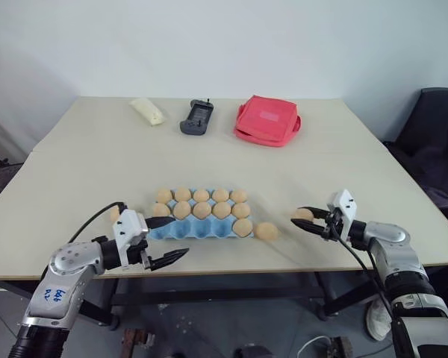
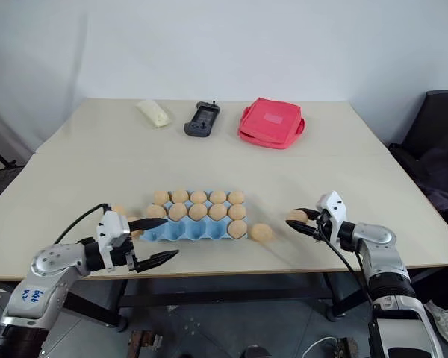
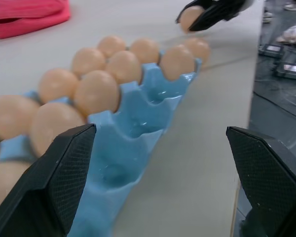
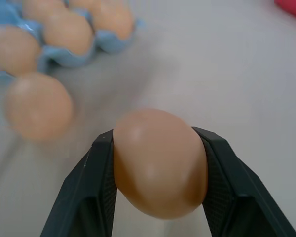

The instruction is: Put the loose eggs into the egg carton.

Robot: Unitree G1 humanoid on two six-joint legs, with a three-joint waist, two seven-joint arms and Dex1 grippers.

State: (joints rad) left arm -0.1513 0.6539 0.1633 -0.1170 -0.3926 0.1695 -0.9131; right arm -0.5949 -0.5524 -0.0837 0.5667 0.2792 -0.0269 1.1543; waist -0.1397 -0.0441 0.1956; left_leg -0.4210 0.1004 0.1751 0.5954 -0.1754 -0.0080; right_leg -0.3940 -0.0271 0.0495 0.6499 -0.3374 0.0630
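Beige worktop carried the egg carton near-centre, one loose egg touching its right end. My right pincer gripped another egg further right; left pincer gaped empty beside the carton.

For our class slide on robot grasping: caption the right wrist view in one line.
Right tool shut on a loose egg; another egg lies beside the blue egg carton.

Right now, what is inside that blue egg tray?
The egg carton holds tan eggs in its two far rows, five in each, plus one egg at the right end of the near row. The remaining near cups look empty; their bottoms are partly hidden by the carton walls.
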